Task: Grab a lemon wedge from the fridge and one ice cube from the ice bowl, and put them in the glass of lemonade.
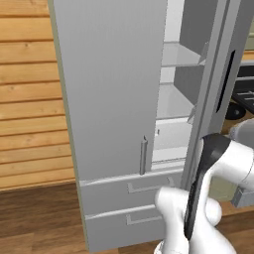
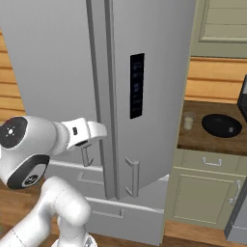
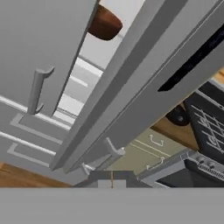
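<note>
1. Left base view shows us the fridge (image 1: pixel 114 99) standing tall and upright, its long axis vertical; its right-hand door (image 1: pixel 218 84) is swung part open, edge toward us, and we see pale shelves (image 1: pixel 173 101) in the gap.
2. Its left door is shut, with a vertical bar handle (image 1: pixel 143 155) low on it; two drawers (image 1: pixel 129 201) run crosswise below.
3. We cannot make out the lemon wedge on the shelves.
4. In the right base view our arm (image 2: pixel 43 140) bends across the lower left, forearm level, wrist reaching toward the fridge front beside a bar handle (image 2: pixel 134 176).
5. In the hand view our fingers (image 3: pixel 111 179) sit pressed together at the bottom edge, holding nothing, pointing at the open door's edge.
6. A brown rounded thing (image 3: pixel 104 24) shows inside the fridge; we cannot tell what it is.
7. On the wooden table (image 2: pixel 193 137) to the right, the glass of lemonade (image 2: pixel 188 120) stands upright just beside the ice bowl (image 2: pixel 222 125), apart from it.
8. Olive-green cabinets (image 2: pixel 202 188) sit below, and the open door stands between us and the shelves.
</note>
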